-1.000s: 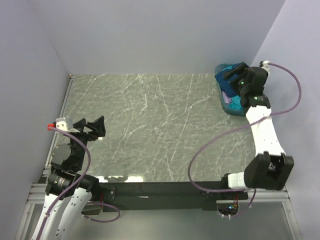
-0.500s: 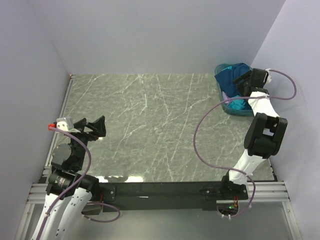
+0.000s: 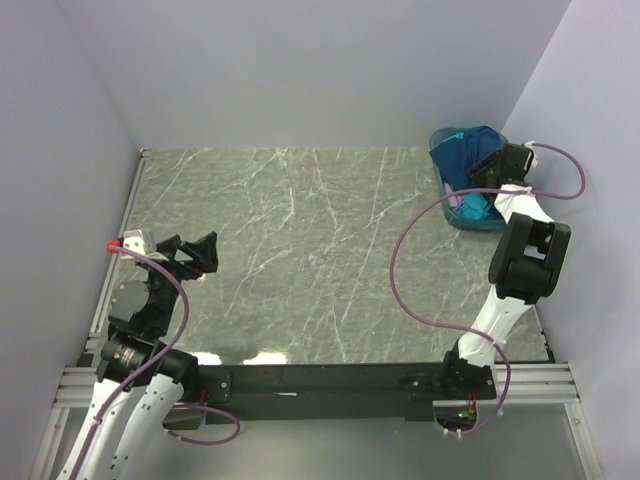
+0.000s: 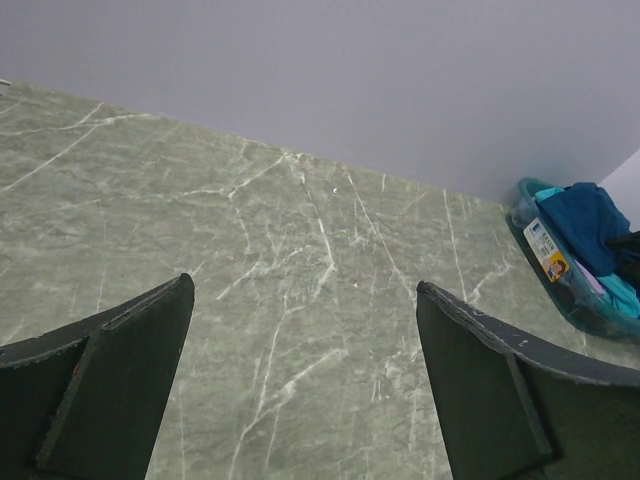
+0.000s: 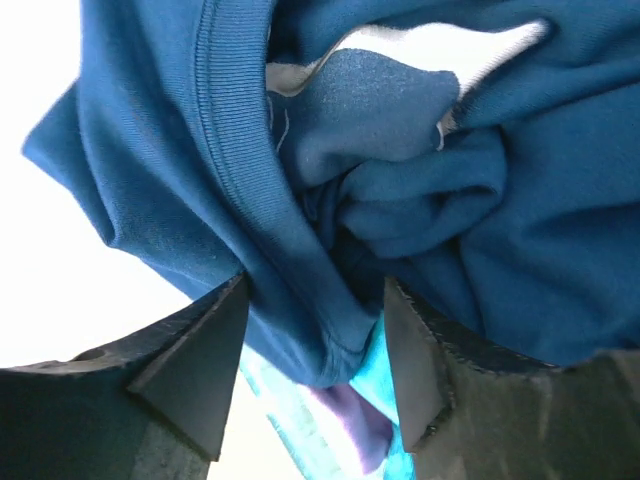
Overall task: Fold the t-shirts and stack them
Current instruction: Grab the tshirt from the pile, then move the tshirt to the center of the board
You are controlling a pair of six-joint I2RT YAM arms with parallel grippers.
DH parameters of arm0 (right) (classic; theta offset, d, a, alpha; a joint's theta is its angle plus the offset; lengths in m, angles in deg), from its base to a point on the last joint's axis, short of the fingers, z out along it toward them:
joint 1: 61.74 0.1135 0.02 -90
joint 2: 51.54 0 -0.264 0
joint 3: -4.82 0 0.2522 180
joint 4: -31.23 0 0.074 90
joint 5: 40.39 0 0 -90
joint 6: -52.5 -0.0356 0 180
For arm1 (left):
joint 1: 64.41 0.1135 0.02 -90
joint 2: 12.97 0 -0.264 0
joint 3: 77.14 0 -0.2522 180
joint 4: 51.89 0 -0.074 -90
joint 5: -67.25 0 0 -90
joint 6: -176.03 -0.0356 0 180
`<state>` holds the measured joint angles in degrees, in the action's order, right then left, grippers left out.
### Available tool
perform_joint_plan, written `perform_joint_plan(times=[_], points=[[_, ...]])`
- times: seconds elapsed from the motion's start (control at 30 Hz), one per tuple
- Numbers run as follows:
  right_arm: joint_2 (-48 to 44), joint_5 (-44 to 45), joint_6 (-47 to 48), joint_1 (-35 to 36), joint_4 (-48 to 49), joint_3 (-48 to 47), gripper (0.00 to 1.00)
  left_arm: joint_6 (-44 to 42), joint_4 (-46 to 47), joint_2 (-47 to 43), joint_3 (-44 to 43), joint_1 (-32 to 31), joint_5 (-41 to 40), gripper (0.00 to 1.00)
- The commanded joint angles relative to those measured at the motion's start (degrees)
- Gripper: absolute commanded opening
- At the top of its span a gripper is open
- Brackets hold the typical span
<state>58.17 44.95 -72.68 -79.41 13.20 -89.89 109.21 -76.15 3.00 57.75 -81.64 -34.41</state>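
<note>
Right, the right gripper [image 5: 315, 300] is down in the teal basket [image 3: 470, 222] at the far right corner of the bench [image 3: 320, 230]. It is closing on a bunched fold of the dark blue tee [image 5: 420, 190] near its ribbed collar, and cloth fills the gap between both fingers. It is likely closing there to haul that shirt off the pile and onto the bench for folding. The turquoise tee [image 5: 385, 455] and lilac tee [image 5: 350, 425] show underneath, in the basket. The left gripper [image 4: 300, 290] hangs over the near left of the bench, jaws spread wide, nothing between them, well apart from the basket. It is probably parked ready to take a corner once the tee is laid out. No shirt is folded or stacked yet.
</note>
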Motion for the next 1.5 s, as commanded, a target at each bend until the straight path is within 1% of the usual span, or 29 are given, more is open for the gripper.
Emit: perform_joint_plan(times=[0.0, 0.1, 0.13, 0.2, 0.23, 0.3, 0.33, 0.47, 0.5, 0.57, 0.6, 0.67, 0.7, 0.73, 0.77, 0.8, 0.87, 0.93, 0.97, 1.03, 1.07, 1.13, 1.17, 1.23, 1.3, 1.33, 1.37, 1.4, 1.47], points=[[0.6, -1.2, 2.3, -0.3, 3.5, -2.6, 0.61, -1.2, 2.2, 0.7, 0.0, -0.2, 1.3, 0.99], [-0.1, -1.7, 3.8, -0.3, 3.5, -2.5, 0.47, -1.3, 2.4, 1.1, 0.0, -0.2, 1.4, 0.99], [-0.6, -1.5, 4.1, -0.2, 3.6, -2.2, 0.37, -1.2, 2.4, 1.0, 0.0, -0.2, 1.4, 0.99], [-3.0, -0.9, 5.5, 0.1, 3.8, -1.4, 0.28, -1.3, 2.3, 1.0, 0.0, -0.2, 1.4, 0.99], [-3.9, -0.2, 6.0, 0.3, 3.5, -1.3, 0.19, -1.2, 2.3, 1.0, 0.0, -0.2, 1.4, 0.99], [-6.6, 2.6, 7.7, 1.2, 2.5, -1.7, 0.08, -1.3, 2.5, 0.8, 0.0, -0.2, 1.4, 0.99], [-7.6, 3.6, 8.4, 1.8, 1.8, -1.8, 0.0, -1.3, 2.4, 0.6, 0.0, -0.2, 1.5, 0.99], [-11.8, 11.1, 12.4, 5.5, -2.0, -4.5, 0.0, -1.5, 2.4, 0.3, 0.0, -0.3, 1.3, 0.99], [-13.3, 15.3, 15.4, 8.2, -2.9, -6.3, 0.0, -1.5, 2.5, 0.0, 0.0, -0.3, 1.3, 0.99], [-14.6, 19.4, 19.2, 11.5, -5.7, -8.5, 0.0, -1.5, 2.3, -0.2, 0.0, -0.4, 1.0, 0.99], [-15.7, 21.8, 23.6, 14.8, -6.6, -10.6, 0.0, -1.5, 2.3, -0.4, 0.0, -0.4, 1.1, 0.99], [-17.0, 23.6, 27.9, 19.1, -8.8, -12.3, 0.0, -1.4, 2.4, -0.9, 0.0, -0.5, 1.0, 0.99], [-18.4, 23.8, 31.8, 20.9, -9.4, -13.3, 0.0, -1.4, 2.4, -1.0, 0.0, -0.5, 1.1, 0.99], [-19.1, 23.4, 33.7, 25.3, -10.6, -13.8, 0.0, -1.4, 2.4, -1.4, 0.0, -0.5, 1.0, 0.99], [-19.8, 23.0, 34.6, 27.4, -11.0, -14.1, 0.0, -1.3, 2.3, -1.5, 0.0, -0.5, 1.0, 0.99], [-20.8, 22.3, 39.0, 30.0, -11.8, -15.0, 0.0, -1.3, 2.4, -1.6, 0.0, -0.5, 1.0, 1.0], [-21.3, 20.2, 41.1, 37.6, -15.1, -16.5, 0.0, -1.3, 2.2, -1.9, -0.1, -0.6, 0.9, 0.99], [-20.9, 17.9, 41.9, 42.3, -19.3, -19.3, 0.0, -1.4, 2.2, -2.1, -0.2, -0.6, 0.7, 0.99], [-20.7, 15.2, 41.7, 47.8, -20.2, -20.0, 0.0, -1.4, 2.1, -2.3, -0.3, -0.6, 0.3, 0.99], [-19.3, 12.9, 42.1, 53.6, -22.5, -21.8, 0.0, -1.2, 1.6, -2.6, -0.5, -0.6, -0.4, 0.99], [-18.4, 11.9, 42.0, 58.9, -23.1, -22.4, 0.0, -1.1, 1.4, -2.7, -0.5, -0.6, -0.6, 0.99], [-14.7, 9.4, 41.2, 63.9, -25.4, -25.0, 0.0, -1.0, 1.0, -2.8, -0.7, -0.6, -1.3, 0.99], [-13.3, 8.5, 40.5, 67.8, -25.9, -25.8, 0.0, -0.9, 0.8, -2.8, -0.8, -0.6, -1.4, 0.99], [-9.4, 5.4, 38.7, 70.7, -26.6, -28.2, 0.04, -0.6, 0.4, -3.0, -1.0, -0.6, -2.3, 0.99], [-5.9, 4.9, 37.0, 74.1, -26.5, -30.1, 0.13, -0.3, 0.0, -3.1, -1.2, -0.6, -2.8, 0.99], [-4.9, 4.8, 36.8, 75.1, -26.9, -30.9, 0.29, -0.3, 0.0, -3.0, -1.3, -0.6, -3.4, 0.99], [-4.0, 4.8, 36.3, 75.6, -27.2, -31.7, 0.38, -0.2, -0.2, -3.0, -1.3, -0.6, -3.5, 0.99], [-2.7, 4.8, 35.3, 76.1, -27.2, -32.8, 0.55, -0.2, -0.2, -2.9, -1.3, -0.6, -3.6, 0.99], [-2.1, 5.8, 33.6, 75.9, -27.3, -33.0, 0.67, 0.1, -0.6, -2.5, -1.4, -0.6, -4.2, 0.99]])
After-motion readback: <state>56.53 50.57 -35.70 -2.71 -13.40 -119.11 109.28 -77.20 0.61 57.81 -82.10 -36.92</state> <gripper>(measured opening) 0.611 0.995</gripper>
